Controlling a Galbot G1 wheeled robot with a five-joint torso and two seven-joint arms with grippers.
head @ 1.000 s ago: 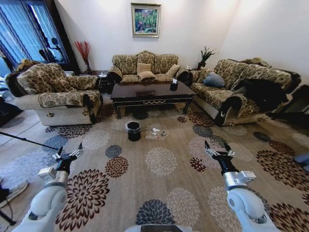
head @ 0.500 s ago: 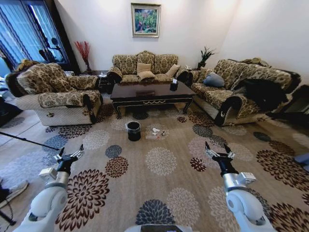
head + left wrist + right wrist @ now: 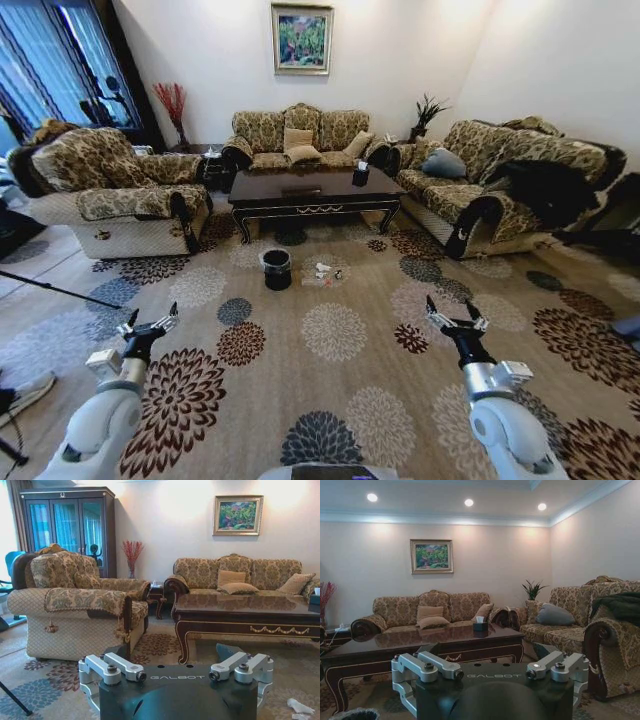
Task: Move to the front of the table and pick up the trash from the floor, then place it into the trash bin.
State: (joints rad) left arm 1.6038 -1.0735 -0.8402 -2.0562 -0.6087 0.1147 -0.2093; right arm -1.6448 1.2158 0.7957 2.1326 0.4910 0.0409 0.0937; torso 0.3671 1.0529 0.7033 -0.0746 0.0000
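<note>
Both tools, left tool and right tool, are hanging wide open and empty while the robot is facing the desk from well back. Paper scraps are lying just beside the trash bin, so the approach looks unfinished; driving closer comes next.

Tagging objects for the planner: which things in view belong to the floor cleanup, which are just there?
Job:
- trash on the carpet
- trash bin beside it
- table behind both
- left hand and right hand, both open and empty

Just there:
- sofas
- painting
- tissue box on the table
- potted plant
</note>
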